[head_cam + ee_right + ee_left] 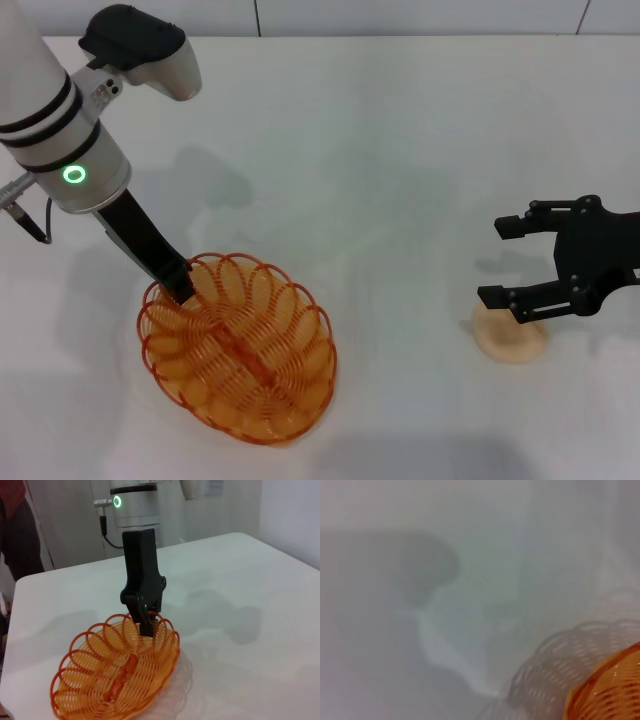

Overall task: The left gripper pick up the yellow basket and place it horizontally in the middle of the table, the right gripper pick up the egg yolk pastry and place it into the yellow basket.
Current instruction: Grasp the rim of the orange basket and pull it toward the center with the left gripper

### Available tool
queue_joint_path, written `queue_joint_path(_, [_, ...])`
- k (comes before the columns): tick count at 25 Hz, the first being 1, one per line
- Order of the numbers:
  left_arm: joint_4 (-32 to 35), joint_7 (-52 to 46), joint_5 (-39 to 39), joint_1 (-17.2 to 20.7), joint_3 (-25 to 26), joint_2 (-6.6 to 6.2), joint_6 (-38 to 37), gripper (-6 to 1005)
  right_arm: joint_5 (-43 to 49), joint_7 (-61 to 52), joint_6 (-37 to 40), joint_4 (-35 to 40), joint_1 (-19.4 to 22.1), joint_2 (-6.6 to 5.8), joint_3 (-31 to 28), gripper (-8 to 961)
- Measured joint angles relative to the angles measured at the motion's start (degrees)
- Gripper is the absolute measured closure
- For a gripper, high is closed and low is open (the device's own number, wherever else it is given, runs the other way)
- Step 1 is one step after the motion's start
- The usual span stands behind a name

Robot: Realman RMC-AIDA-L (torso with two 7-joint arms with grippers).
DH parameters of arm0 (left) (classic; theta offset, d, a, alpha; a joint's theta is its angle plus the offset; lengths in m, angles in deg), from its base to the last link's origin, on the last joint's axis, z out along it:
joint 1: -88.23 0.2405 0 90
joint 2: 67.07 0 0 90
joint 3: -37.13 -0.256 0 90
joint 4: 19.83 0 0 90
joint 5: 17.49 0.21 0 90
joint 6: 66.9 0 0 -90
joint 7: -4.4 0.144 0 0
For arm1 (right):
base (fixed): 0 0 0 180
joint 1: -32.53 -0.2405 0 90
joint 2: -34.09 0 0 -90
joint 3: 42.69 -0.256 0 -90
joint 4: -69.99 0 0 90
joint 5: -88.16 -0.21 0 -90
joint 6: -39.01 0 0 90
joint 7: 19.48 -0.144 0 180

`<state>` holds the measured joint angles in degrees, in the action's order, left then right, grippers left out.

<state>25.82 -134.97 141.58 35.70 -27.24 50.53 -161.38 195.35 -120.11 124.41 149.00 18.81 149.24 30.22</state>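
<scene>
The left tool (180,287), a black two-fingered claw on a white-and-silver cylindrical arm with a green ring light, reaches down at a slant to the far-left end of the yellow basket (240,345), an oval orange-yellow wire basket with a looped, petal-like rim and a spiral wire base. In the right wrist view the left tool (146,625) has its fingers drawn together on the basket's rim loops, clenched on the wire at that end. The yellow basket (117,672) sits on the white, smooth bench (400,150), towards the robot's left and the near edge, its long axis running diagonally rather than straight across. In the left wrist view only a corner of the yellow basket (610,690) shows, with its loop-patterned shadow on the bench beside it.

The right tool (505,260), a black two-fingered claw, is at the right side of the head view with its two fingers spread wide apart, released and holding nothing. Its nearer finger lies over the far edge of the egg yolk pastry (512,340), a small round pale cream-beige domed bun; they do not touch. The pastry rests on the bench, well apart from the basket, towards the robot's right.

At the left edge of the right wrist view, behind the bench, stands a person in a dark red top (17,525).
</scene>
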Motion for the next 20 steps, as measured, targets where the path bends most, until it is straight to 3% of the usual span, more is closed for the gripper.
queue_joint_path(6, [0.7,-0.1,-1.3,-0.1,1.7,-0.70,-0.3,878,0.0,0.0,-0.4,0.0,0.0,-0.02,-0.2,112])
queue_joint_path(13, [0.8,-1.9,-2.9,-0.2,11.0,-2.07,-0.1,890,-0.1,0.1,-0.7,-0.2,-0.2,-0.02,-0.6,112])
queue_joint_path(20, [0.8,-7.7,-3.2,-1.0,12.9,-2.76,0.5,904,-0.2,0.1,-0.7,-0.1,-0.5,-0.02,-1.2,111])
